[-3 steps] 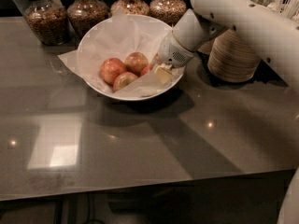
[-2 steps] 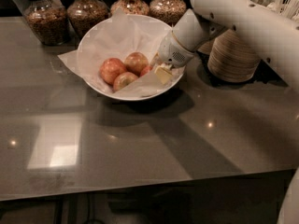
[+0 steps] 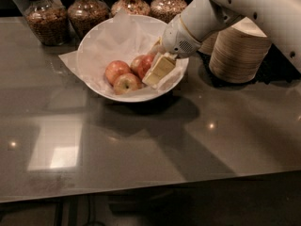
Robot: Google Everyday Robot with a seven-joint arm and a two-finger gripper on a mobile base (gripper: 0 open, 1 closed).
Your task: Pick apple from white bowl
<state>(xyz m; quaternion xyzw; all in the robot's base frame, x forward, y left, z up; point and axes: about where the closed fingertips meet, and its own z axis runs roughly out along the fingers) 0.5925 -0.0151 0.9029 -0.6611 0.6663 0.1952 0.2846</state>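
Observation:
The wide white bowl [image 3: 94,79], lined with crinkled white paper, stands on the grey table. Four red-yellow apples lie in it: one on the left [image 3: 116,70], one at the front [image 3: 126,83], and two redder ones on the right [image 3: 144,63]. My gripper [image 3: 155,73] reaches down into the bowl from the right. Its beige tip is against a right-hand apple and close to the front one. The white arm [image 3: 197,22] covers the bowl's right rim.
Several glass jars of grains [image 3: 42,20] stand behind the bowl along the back edge. A stack of small beige disposable bowls [image 3: 237,53] stands right of the bowl, under the arm. The table's front edge [image 3: 141,192] runs below.
My gripper has edged slightly left and risen. The apples have shifted slightly; the bowl has not visibly moved.

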